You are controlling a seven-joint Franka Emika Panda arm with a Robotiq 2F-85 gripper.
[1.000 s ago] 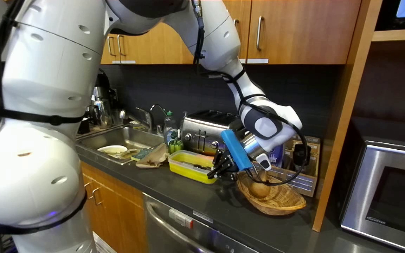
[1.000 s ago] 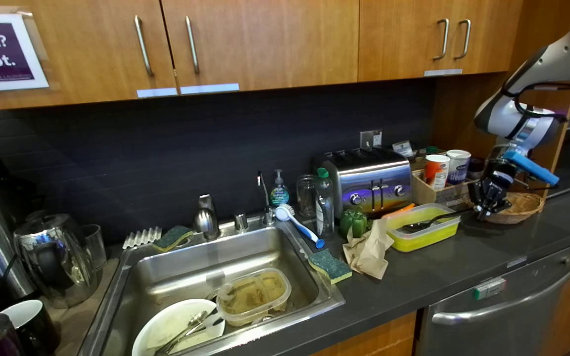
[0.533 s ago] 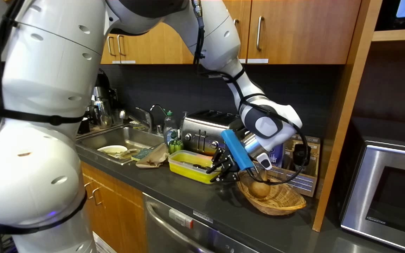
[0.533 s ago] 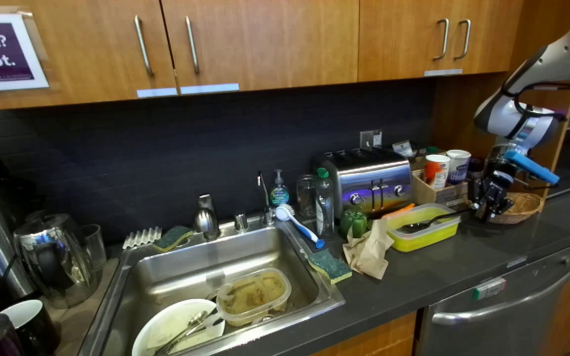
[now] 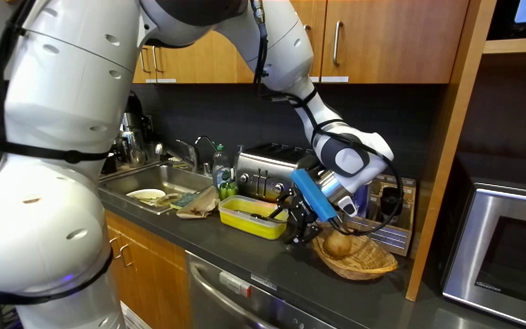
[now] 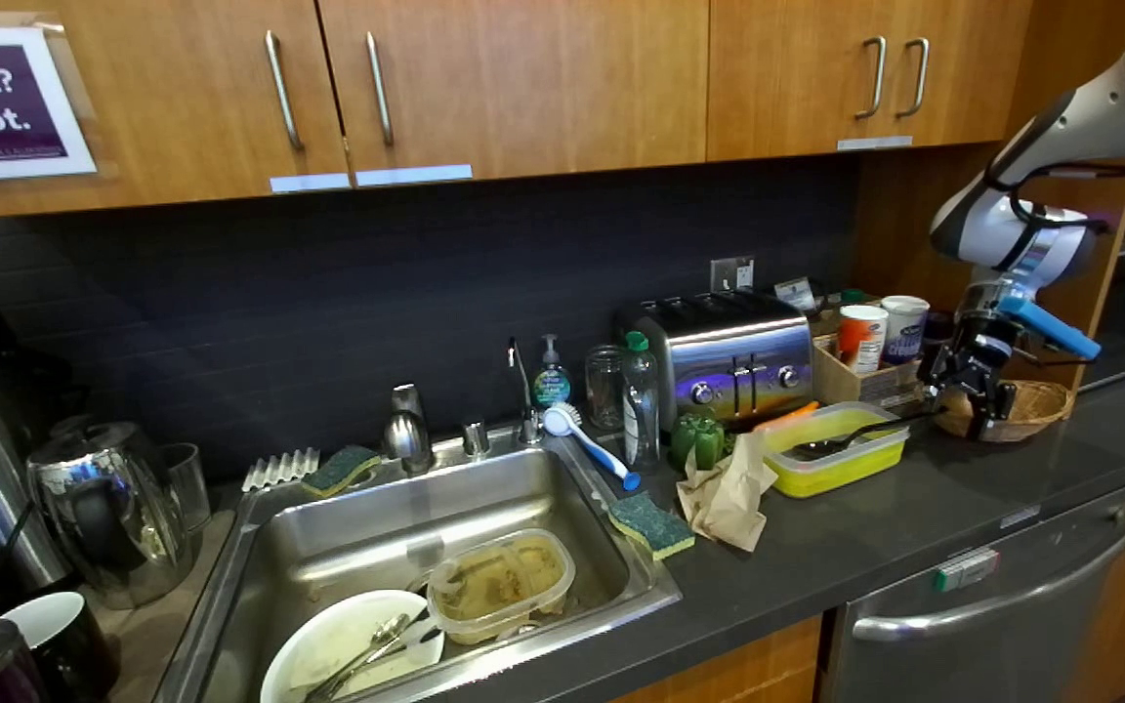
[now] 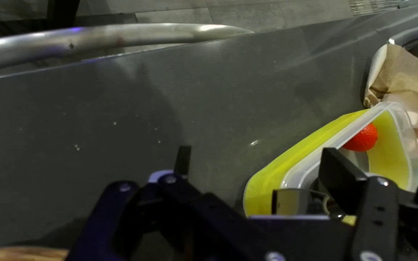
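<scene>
Above the dark surface (image 5: 244,246), just beside the yellow tub (image 5: 249,227), the tool (image 7: 255,159) is hanging with its two fingers standing well apart and nothing clamped between them. Closest by, the spoon (image 6: 875,430) is resting with its dark head in the tub, its slim black handle poking out over the rim and ending right by the fingers; whether the two are touching, the views are not showing. Working well this close is, as a judgement, calling for small, slow moves: giving the handle's end even room between the fingers and leaving the tub's wall alone, since a knock could be tipping that light plastic or swinging the spoon aside. Around the spoon, the tub is showing thin, smooth walls with rounded corners and a cloudy clear lip. Next to the tool, away from the tub, a woven basket (image 5: 359,274) is curving up around a smooth, round brown thing (image 5: 337,244). On the tub's other side, a crumpled paper bag (image 6: 727,498) is lying near a glossy, lobed pepper (image 6: 697,441); behind, a shiny, boxy toaster (image 6: 748,361) is standing, and farther off a steel sink (image 6: 484,488) is gleaming.
</scene>
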